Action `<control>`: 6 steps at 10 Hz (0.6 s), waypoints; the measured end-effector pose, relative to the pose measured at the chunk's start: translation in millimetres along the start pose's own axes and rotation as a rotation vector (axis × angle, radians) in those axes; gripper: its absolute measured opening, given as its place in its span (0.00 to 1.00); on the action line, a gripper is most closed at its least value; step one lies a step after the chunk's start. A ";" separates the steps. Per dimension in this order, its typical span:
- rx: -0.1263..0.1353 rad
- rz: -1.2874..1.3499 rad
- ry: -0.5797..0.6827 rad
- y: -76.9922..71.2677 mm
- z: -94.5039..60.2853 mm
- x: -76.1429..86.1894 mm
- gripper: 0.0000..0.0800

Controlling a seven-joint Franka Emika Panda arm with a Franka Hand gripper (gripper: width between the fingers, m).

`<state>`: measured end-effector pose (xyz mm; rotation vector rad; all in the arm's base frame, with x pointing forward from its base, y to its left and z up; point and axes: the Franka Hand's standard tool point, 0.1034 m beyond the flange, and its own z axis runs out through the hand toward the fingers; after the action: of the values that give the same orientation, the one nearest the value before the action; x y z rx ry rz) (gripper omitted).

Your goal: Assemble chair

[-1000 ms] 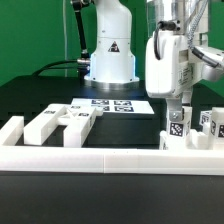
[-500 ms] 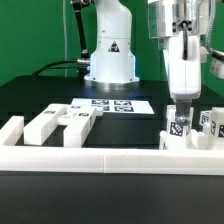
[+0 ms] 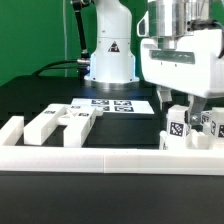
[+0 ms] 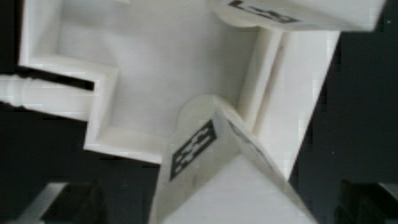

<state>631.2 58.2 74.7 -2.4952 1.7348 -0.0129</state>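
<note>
Farthest to the exterior view's left, the flat chair pieces (image 3: 58, 122) are laid just behind the border rail (image 3: 100, 157); the marker board (image 3: 112, 104) is seen farther behind the rail's middle. Toward the exterior view's right, the tagged chair posts (image 3: 178, 127) are stood upright behind the rail, and the gripper (image 3: 180, 102) is held just above them; it is spread open. The parts are judged light, stiff and rather slippery; a hold across a post's flat opposite faces is advised.
</note>
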 end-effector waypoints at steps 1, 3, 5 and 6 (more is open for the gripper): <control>-0.006 -0.107 0.010 0.0 0.2 0.6 0.81; -0.009 -0.300 0.012 0.8 0.2 3.7 0.81; -0.009 -0.400 0.011 0.1 0.2 2.1 0.81; -0.016 -0.506 0.019 -0.2 -0.2 2.6 0.81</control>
<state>632.3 55.8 74.8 -2.8761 1.0658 -0.0616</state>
